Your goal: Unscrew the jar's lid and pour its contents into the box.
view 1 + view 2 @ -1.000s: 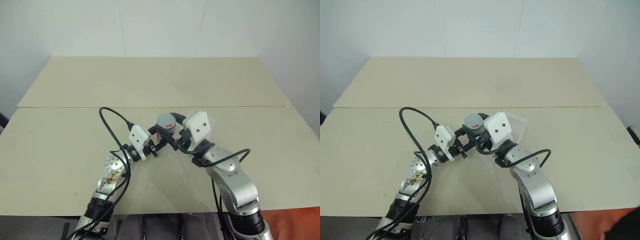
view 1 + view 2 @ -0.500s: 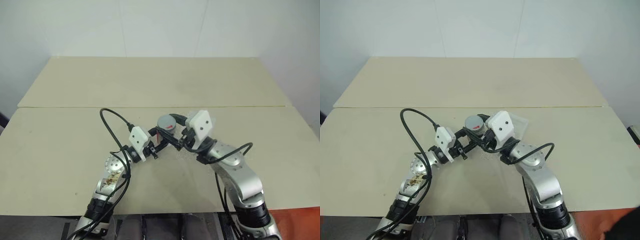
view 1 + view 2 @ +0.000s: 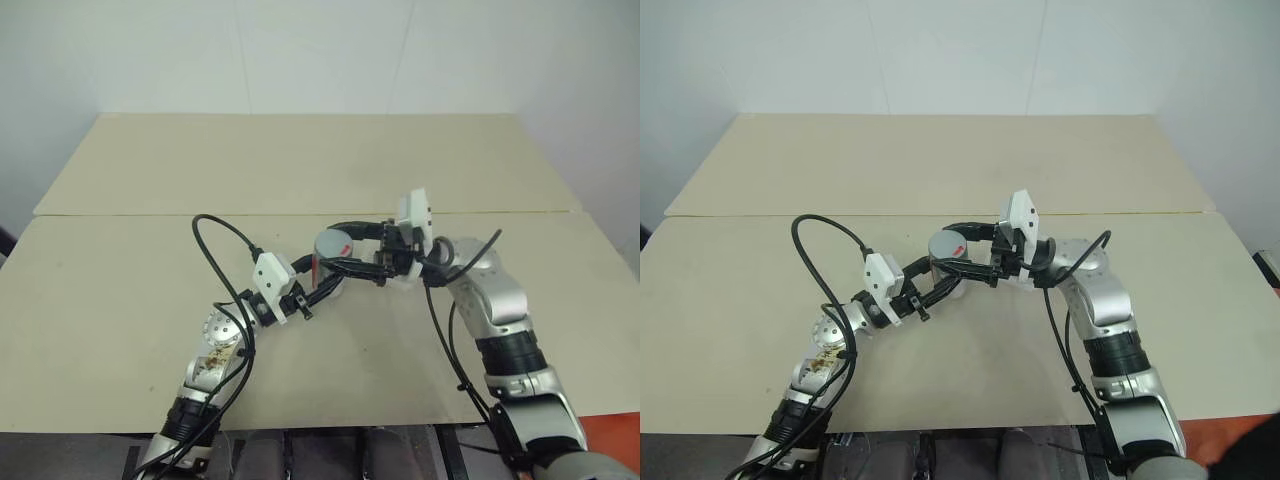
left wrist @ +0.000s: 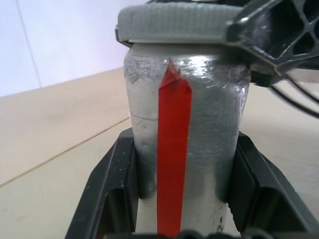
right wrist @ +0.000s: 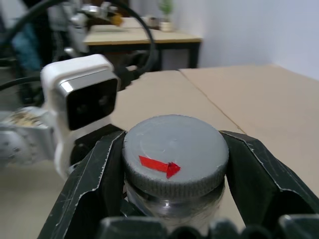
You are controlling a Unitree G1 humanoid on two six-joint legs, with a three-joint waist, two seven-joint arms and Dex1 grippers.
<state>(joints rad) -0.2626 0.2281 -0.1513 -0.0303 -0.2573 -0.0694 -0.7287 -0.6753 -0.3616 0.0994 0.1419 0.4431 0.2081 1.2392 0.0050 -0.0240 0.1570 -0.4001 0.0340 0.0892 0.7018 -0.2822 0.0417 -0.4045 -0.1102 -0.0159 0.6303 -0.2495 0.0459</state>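
Silvery jar (image 4: 182,149) upright, clamped low by left pincer (image 4: 182,196). Grey lid (image 5: 175,152) clenched from the side by right pincer (image 5: 174,172), level, square to jar's axis.

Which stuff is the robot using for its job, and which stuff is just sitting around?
For the job:
- jar, squeezed by the left claw
- lid, on the jar, squeezed by the right claw

Just around:
- table
- desk with a little plant, far behind
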